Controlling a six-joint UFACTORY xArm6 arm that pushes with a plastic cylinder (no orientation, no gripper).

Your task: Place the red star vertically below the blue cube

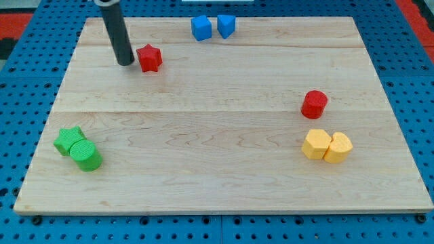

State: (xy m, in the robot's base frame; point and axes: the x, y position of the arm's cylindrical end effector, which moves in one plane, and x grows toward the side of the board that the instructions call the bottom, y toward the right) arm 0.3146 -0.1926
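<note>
My tip [125, 62] of the dark rod (no pincer fitted) sits just left of the red star-shaped block [149, 57]. The blue cube block [226, 26] lies up-right. Risk: an off-centre push spins the star or slips past it.

A pale wooden board [224, 176] is lying on blue pegboard [20, 74]. It is carrying a red star block [149, 58], two blue blocks [213, 28], a red cylinder [314, 104], two yellow blocks [327, 146] and two green blocks [78, 149].

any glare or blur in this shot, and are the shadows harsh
Camera view: light is even and soft, no glare on the board; the red star, blue cube and my tip, just left of the star, are sharp; shadows are faint and short under each block.
</note>
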